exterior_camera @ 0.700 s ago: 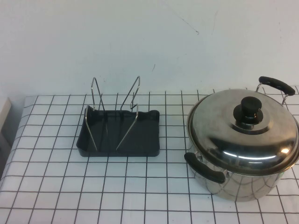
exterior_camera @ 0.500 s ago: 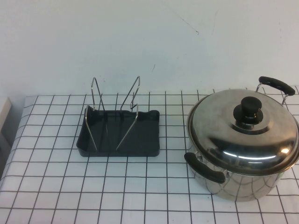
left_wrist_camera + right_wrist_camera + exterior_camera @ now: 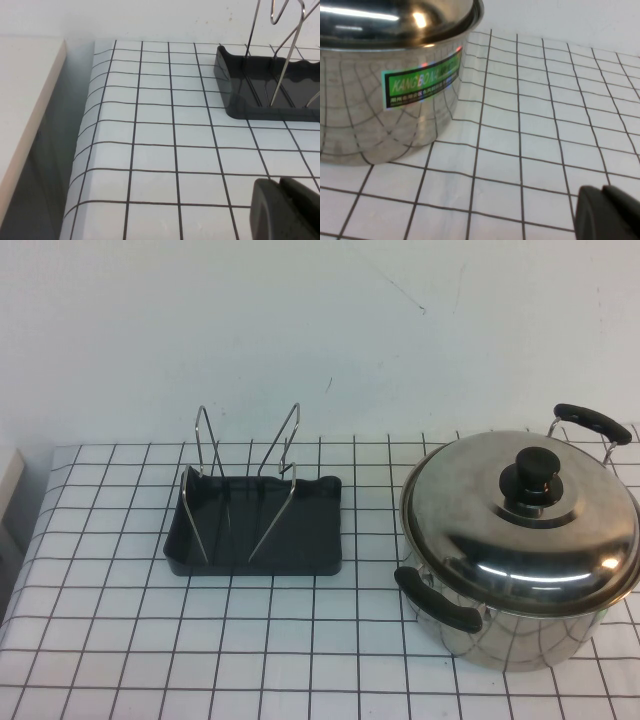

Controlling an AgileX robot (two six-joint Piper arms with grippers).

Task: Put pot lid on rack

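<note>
The pot lid (image 3: 520, 525) sits on the pot (image 3: 525, 625) at the table's right edge, nearer the right gripper (image 3: 607, 215) (jaws shut) than the left gripper (image 3: 285, 207), likewise shut, while the rack (image 3: 258, 530) stands mid-table toward the far edge

pot lid (image 3: 520, 525) shiny steel, black knob | rack (image 3: 255, 530) dark grey | tablecloth (image 3: 200, 640) white, black grid

Glossy steel pot lid (image 3: 520, 525), matt, probably plastic rack (image 3: 262, 532) tray, wire loops
</note>
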